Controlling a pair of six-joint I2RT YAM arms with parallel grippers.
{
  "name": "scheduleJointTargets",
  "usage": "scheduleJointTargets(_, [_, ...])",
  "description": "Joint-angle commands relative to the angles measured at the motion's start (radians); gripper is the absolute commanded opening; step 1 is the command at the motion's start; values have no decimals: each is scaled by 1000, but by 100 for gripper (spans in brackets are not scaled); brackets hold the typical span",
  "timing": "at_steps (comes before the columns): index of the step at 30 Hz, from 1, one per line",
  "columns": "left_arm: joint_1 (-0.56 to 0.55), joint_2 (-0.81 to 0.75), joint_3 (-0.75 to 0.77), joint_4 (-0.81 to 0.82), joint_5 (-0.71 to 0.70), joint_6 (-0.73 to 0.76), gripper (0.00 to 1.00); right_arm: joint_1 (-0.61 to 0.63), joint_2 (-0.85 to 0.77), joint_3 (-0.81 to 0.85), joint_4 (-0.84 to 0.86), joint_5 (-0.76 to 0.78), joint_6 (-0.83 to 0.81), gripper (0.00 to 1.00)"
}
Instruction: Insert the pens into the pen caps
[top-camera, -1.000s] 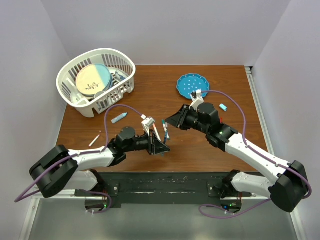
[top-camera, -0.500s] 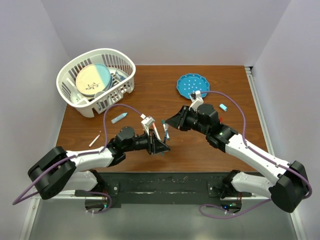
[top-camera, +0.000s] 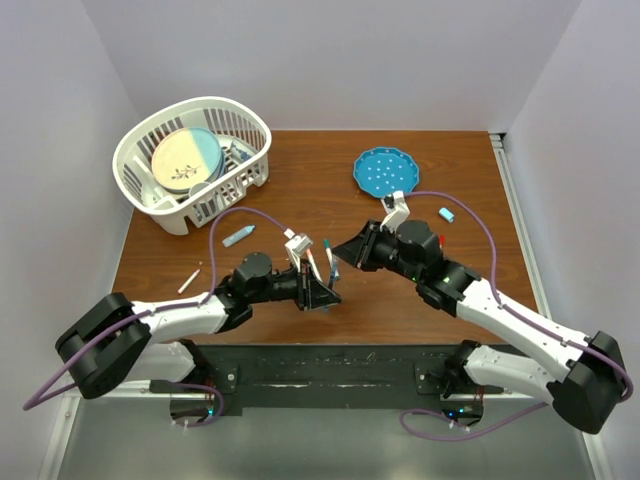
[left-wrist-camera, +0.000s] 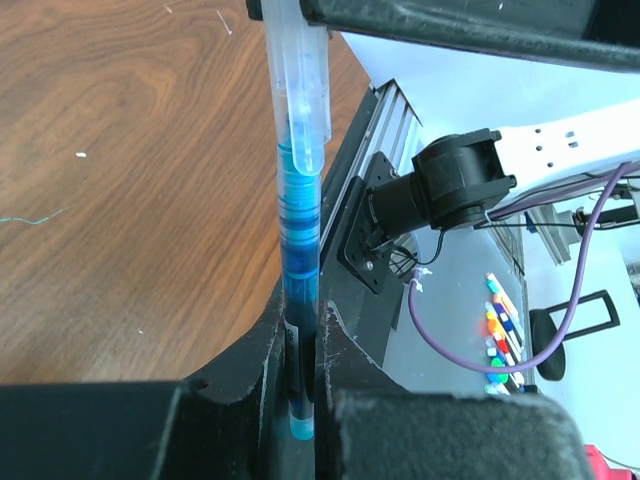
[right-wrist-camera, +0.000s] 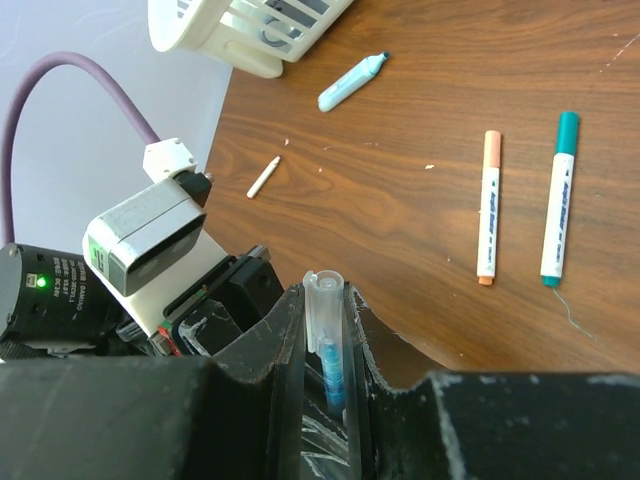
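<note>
Near the front edge of the table (top-camera: 300, 180), just ahead of the arm bases, the left gripper (top-camera: 322, 287) is pinched tight on a blue pen (left-wrist-camera: 298, 230), its fingers (left-wrist-camera: 262, 352) clamped low on the barrel so that the pen stands up out of them. Meeting it from the other side, the right gripper (top-camera: 343, 252) is closed on a clear cap (right-wrist-camera: 324, 298). The cap sits over the upper end of the pen, and blue shows through its see-through wall in both wrist views.

On the wood under the two grippers lie a salmon-ended pen (right-wrist-camera: 488, 207) and a teal-ended pen (right-wrist-camera: 556, 198), side by side and nearly parallel, not touching. Further left lies a small white stick (top-camera: 189, 281), and beyond it a thick light blue marker (top-camera: 237, 236). To the right, past the right arm, a stubby light blue cap (top-camera: 447, 214) lies alone. At the far side stand a white basket (top-camera: 135, 150) in the left corner and a blue dotted plate (top-camera: 386, 172) toward the right.
</note>
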Motion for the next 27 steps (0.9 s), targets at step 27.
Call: scheduleJointTargets(27, [31,-128,156,-112,-138,127,0,517,19,-136,-24,353,108,0])
